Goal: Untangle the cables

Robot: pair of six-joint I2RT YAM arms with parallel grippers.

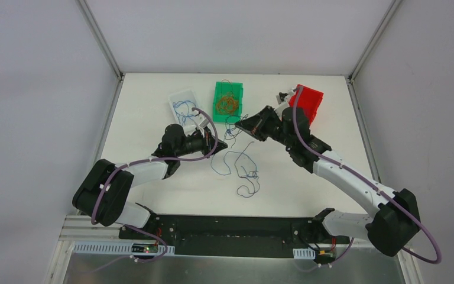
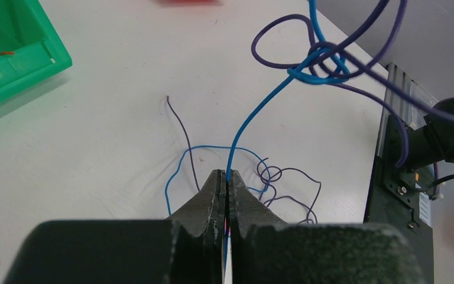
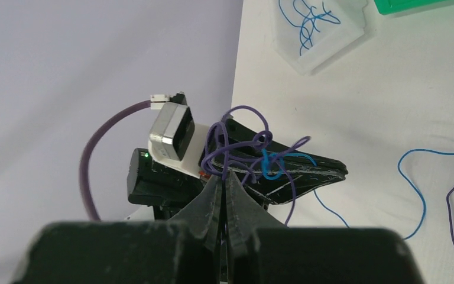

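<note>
Left gripper [image 2: 226,176]: jaws pressed together, pinching one blue wire [image 2: 234,142]. Right gripper [image 3: 224,177]: pressed together on purple wire [image 3: 242,107], though the exact grip point is hard to see. One small blue-purple knot [image 2: 322,64] is strung between them. Loose strands [image 1: 242,171] lie on the table [image 1: 142,118], too tangled to count. Three bins: the white bin [image 1: 183,103] holds blue wires, the green bin [image 1: 229,100] orange. The red bin [image 1: 308,100] is partly hidden by the right arm, contents unseen.

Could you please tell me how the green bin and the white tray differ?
The green bin holds orange wires; the white tray holds blue wires. The green bin sits roughly square to the table edge; the white tray is turned askew. Both are open-topped and lie at the far side.
</note>
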